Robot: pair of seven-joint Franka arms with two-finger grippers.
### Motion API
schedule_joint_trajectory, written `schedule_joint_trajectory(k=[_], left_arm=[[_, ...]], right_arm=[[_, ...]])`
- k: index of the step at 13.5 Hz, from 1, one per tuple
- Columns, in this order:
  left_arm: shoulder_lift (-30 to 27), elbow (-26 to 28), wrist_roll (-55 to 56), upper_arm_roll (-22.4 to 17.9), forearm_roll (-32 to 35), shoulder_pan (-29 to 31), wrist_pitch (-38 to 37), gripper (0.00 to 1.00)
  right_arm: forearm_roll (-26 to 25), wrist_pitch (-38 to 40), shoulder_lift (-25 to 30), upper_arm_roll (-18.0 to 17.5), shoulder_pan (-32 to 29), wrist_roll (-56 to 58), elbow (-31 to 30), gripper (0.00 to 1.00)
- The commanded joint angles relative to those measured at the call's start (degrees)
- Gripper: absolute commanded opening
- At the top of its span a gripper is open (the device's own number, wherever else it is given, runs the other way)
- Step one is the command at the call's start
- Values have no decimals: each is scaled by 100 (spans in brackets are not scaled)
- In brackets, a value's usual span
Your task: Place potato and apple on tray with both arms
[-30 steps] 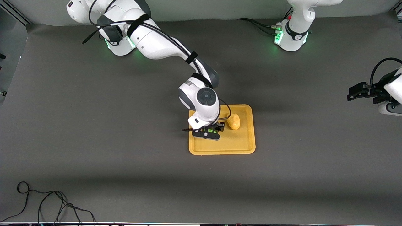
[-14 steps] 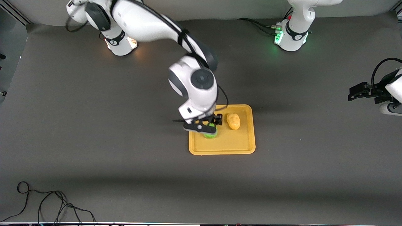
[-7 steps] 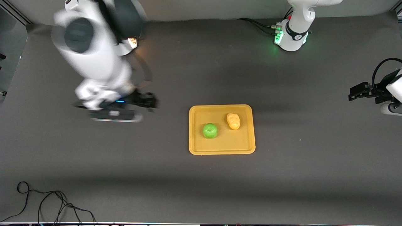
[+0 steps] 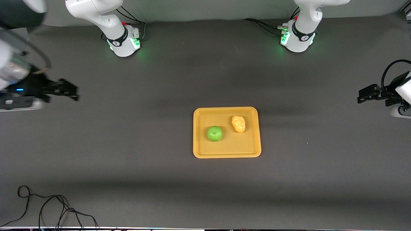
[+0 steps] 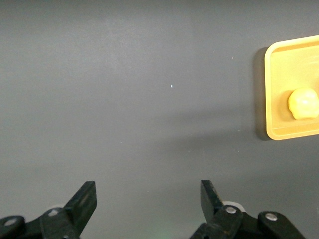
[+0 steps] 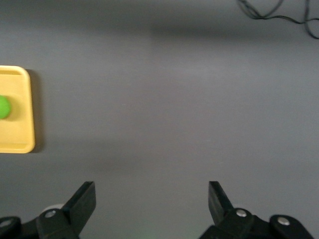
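Observation:
The orange-yellow tray lies in the middle of the table. The green apple and the yellow-tan potato rest on it side by side, the apple toward the right arm's end. My right gripper is open and empty, up over bare table at the right arm's end. My left gripper is open and empty over the left arm's end, where that arm waits. The left wrist view shows the tray's corner with the potato. The right wrist view shows the tray's edge and the apple.
A dark grey mat covers the table. A black cable lies coiled near the front edge at the right arm's end; it also shows in the right wrist view. The two arm bases stand along the back.
My right gripper let go of the apple on the tray, rose and swung away fast to the right arm's end of the table. The left arm has not moved.

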State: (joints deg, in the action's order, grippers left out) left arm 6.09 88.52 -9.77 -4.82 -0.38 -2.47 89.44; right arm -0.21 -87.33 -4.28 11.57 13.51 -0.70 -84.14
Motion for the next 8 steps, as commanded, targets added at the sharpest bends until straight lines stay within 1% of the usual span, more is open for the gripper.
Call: schedule_joint_trajectory(k=[1, 2, 3, 8], left_arm=[[-47, 34, -51, -10, 81, -16, 56, 94], [-47, 34, -51, -10, 81, -16, 56, 94], [-55, 34, -42, -10, 81, -16, 65, 94], [-55, 25, -51, -10, 81, -16, 65, 94]], right_arm=[[-14, -109, 182, -477, -837, 272, -191, 100], [-14, -109, 208, -706, -1189, 272, -191, 100], [-14, -109, 217, -839, -1393, 194, -182, 100], [-40, -109, 208, -849, -1308, 193, -164, 100]])
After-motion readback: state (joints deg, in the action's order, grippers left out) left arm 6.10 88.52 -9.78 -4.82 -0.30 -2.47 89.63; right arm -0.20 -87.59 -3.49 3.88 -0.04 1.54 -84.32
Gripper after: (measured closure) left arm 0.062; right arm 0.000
